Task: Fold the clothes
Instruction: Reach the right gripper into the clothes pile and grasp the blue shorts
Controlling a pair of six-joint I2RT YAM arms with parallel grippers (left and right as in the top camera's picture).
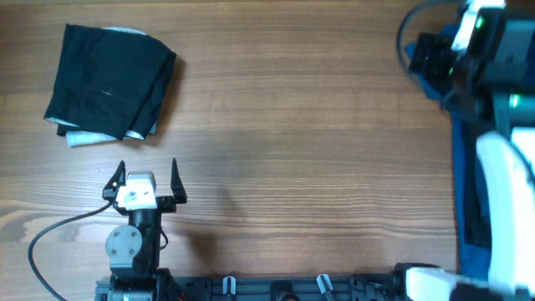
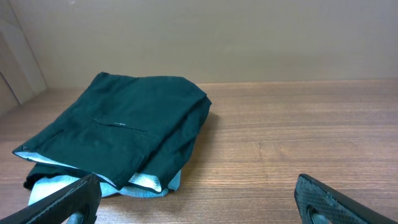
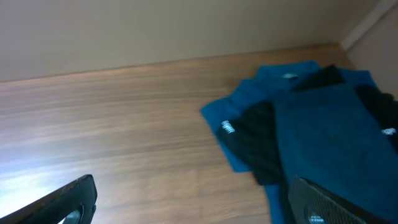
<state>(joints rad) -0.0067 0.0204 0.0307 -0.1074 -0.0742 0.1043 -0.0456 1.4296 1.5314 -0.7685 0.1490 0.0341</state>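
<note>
One dark piece [image 1: 109, 84] lies folded, up on the left side. The blue and black pile [image 3: 311, 137] sits at the right. Your left gripper [image 1: 146, 177] and right gripper [image 3: 199, 208] are wide open and empty. Next, I think, you pinch a blue edge and pull it flat.

Open table [image 1: 318, 125] between dark garment [image 1: 109, 79], blue pile [image 3: 323, 124]

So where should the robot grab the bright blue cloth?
Probably the bright blue cloth by its bare corner, lying flat on the table. The right pincer should come from that open side, since a black garment lies over much of the rest.
</note>
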